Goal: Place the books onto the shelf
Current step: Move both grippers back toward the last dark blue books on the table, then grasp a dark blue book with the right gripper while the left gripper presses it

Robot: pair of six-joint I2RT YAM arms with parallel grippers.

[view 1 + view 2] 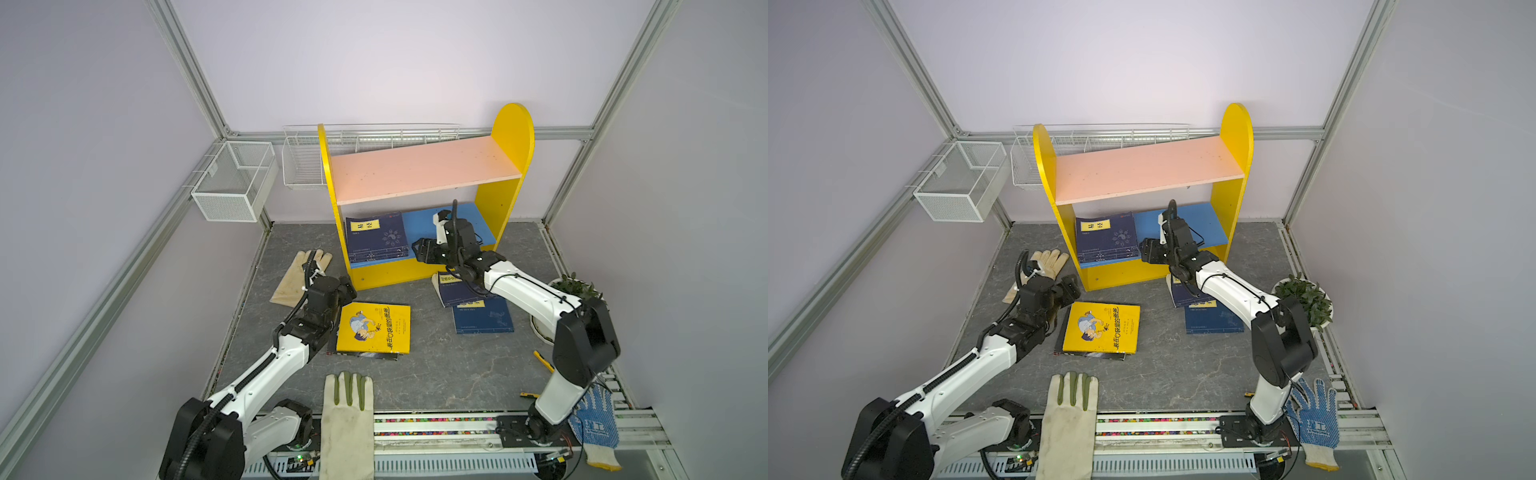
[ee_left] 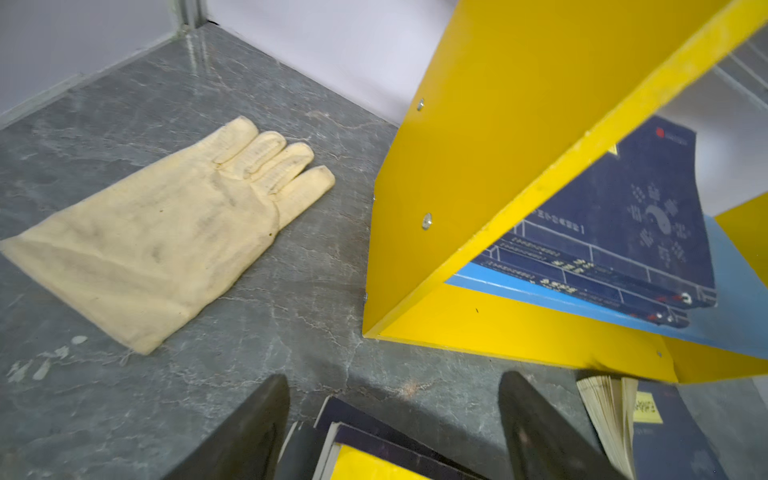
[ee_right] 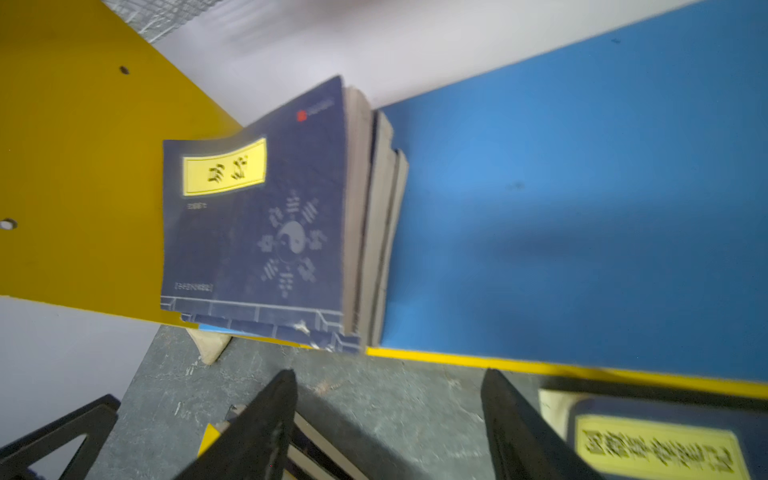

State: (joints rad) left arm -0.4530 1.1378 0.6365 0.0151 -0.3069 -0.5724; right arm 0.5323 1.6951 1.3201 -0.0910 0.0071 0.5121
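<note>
The shelf (image 1: 415, 170) (image 1: 1142, 170) stands at the back, with yellow sides, a pink upper board and a blue lower board (image 3: 582, 187). A stack of navy books (image 1: 376, 239) (image 1: 1106, 239) (image 3: 257, 224) (image 2: 623, 232) lies on the left of the lower board. My right gripper (image 1: 419, 249) (image 3: 388, 374) hangs open and empty just in front of that board, right of the stack. A yellow book (image 1: 374, 328) (image 1: 1102, 328) tops a small pile on the table. My left gripper (image 1: 347, 291) (image 2: 392, 380) is open over the pile's far left corner. Two navy books (image 1: 482, 320) (image 3: 656, 444) lie under the right arm.
A cream glove (image 1: 301, 278) (image 2: 166, 228) lies left of the shelf. Another glove (image 1: 347, 419) drapes over the front rail and a blue dotted glove (image 1: 594, 419) lies at the right arm's base. A potted plant (image 1: 575, 289) stands at the right. White wire baskets (image 1: 235, 180) hang at the back left.
</note>
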